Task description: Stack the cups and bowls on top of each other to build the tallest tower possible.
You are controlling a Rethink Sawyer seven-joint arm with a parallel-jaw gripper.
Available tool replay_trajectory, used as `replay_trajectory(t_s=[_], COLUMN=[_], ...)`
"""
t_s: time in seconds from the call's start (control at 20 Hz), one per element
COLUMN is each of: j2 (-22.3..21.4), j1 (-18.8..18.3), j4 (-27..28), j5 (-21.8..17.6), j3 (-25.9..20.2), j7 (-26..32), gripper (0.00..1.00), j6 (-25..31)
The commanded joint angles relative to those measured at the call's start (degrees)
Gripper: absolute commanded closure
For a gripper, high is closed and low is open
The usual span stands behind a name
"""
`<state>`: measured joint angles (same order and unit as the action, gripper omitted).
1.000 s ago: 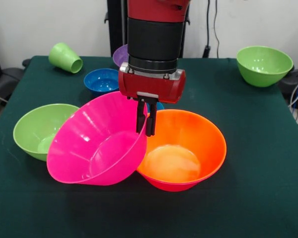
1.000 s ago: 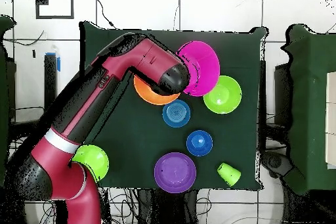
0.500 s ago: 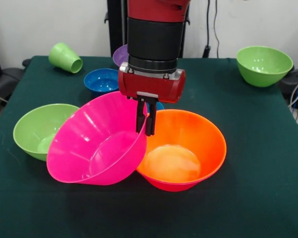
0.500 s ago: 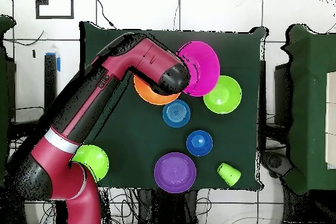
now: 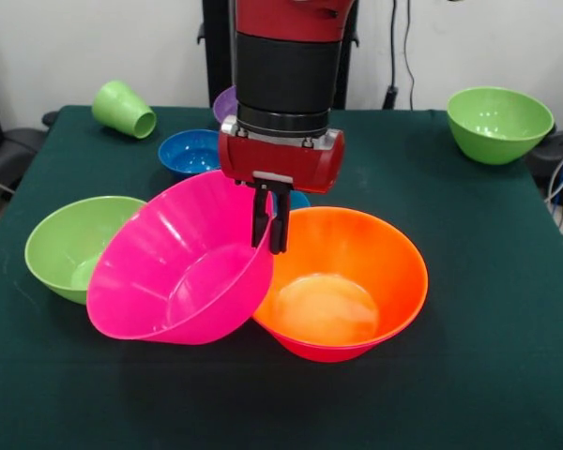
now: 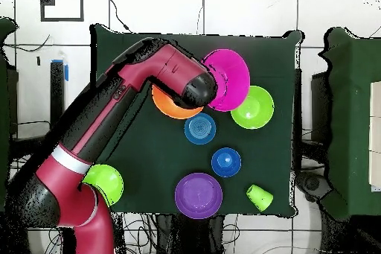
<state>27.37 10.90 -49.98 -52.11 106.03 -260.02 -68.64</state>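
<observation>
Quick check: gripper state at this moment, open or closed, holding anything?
Gripper: closed on the rim of the big pink bowl, which hangs tilted beside the orange bowl.

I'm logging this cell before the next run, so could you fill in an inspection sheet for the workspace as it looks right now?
Surface: dark green cloth table, no spills seen.
Job's things: big pink bowl tilted, its rim pinched by the gripper, beside the orange bowl, which seems to sit inside another pink bowl; green bowl next to the pink one; second green bowl at the table corner; two blue bowls; purple bowl; light-green cup on its side.
Clutter: nothing seen.
Gripper: gripper shut on the pink bowl's rim.
Cables: black cables hang down the wall.
Surroundings: white wall, tiled floor.
</observation>
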Motion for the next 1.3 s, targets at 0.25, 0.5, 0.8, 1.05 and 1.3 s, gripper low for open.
replay_trajectory(t_s=[0.25, 0.5, 0.8, 1.05, 1.3], j2=[1.1, 1.3, 1.9, 1.1, 4.7], j1=[-0.6, -1.0, 3.2, 6.1, 7.0], j4=[2.9, 2.3, -1.7, -3.2, -8.6], j5=[-2.1, 2.3, -3.4, -9.7, -5.1], j3=[-8.2, -13.4, -12.3, -9.3, -3.5], j7=[7.3, 16.3, 5.3, -7.4, -12.4], gripper=[1.00, 1.00, 1.00, 1.00, 1.00], j6=[6.2, 8.9, 7.3, 2.8, -2.7])
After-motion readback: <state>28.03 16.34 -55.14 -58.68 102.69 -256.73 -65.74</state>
